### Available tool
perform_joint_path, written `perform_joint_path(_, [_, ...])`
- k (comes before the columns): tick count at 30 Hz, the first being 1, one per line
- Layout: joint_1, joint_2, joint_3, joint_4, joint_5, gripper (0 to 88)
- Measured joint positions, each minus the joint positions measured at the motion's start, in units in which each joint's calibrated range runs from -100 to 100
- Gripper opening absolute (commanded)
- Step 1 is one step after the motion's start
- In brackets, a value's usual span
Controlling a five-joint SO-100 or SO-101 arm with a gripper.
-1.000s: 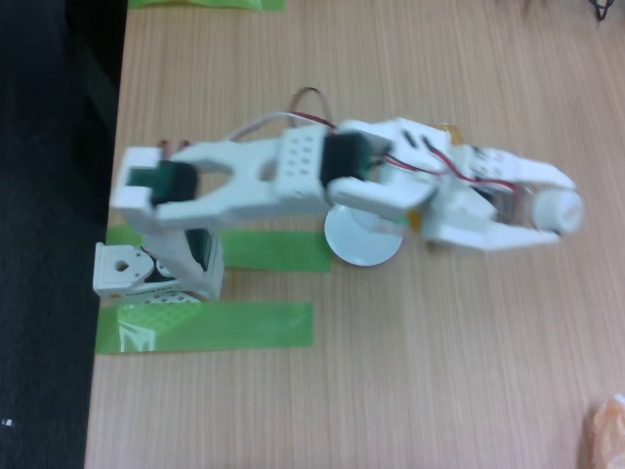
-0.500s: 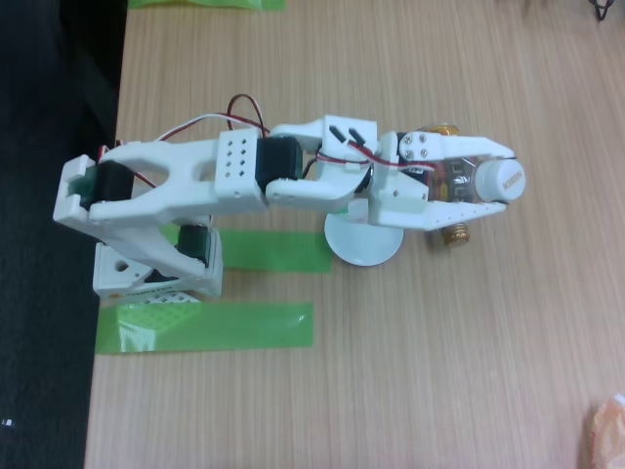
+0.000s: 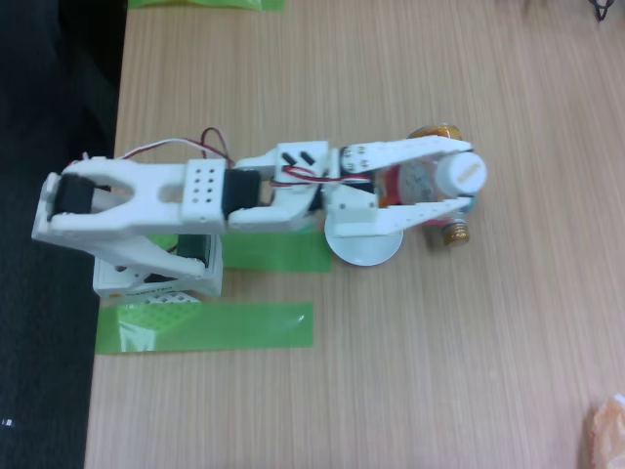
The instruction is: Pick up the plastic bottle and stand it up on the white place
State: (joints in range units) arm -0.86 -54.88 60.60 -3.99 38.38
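Fixed view from above: the gripper (image 3: 467, 193) pinches the plastic bottle (image 3: 441, 179) between its fingers, white cap facing up. Over the last second the arm has drawn back, carrying the bottle closer to the white place (image 3: 363, 246), which lies just behind and below the fingers.

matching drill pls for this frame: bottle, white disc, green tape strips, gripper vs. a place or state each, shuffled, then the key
Things:
1. plastic bottle
2. white disc
3. green tape strips
4. gripper

Places or states:
A. flat on the table by the arm's base
B. white cap facing the camera, held between the two fingers
C. closed around the bottle
D. partly covered by the arm, just left of the bottle in the fixed view

Pairs: 1-B, 2-D, 3-A, 4-C
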Motion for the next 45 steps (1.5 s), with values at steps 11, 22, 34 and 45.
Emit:
perform_joint_path(11, [0.0,-14.9,12.7,-1.4,0.0,12.3])
perform_joint_path(22, [-5.0,-25.1,22.6,-1.4,4.9,12.4])
perform_joint_path(34, [-13.1,-30.5,25.3,-1.4,10.5,12.4])
perform_joint_path(45, [-12.9,-30.5,26.8,-5.0,11.4,12.4])
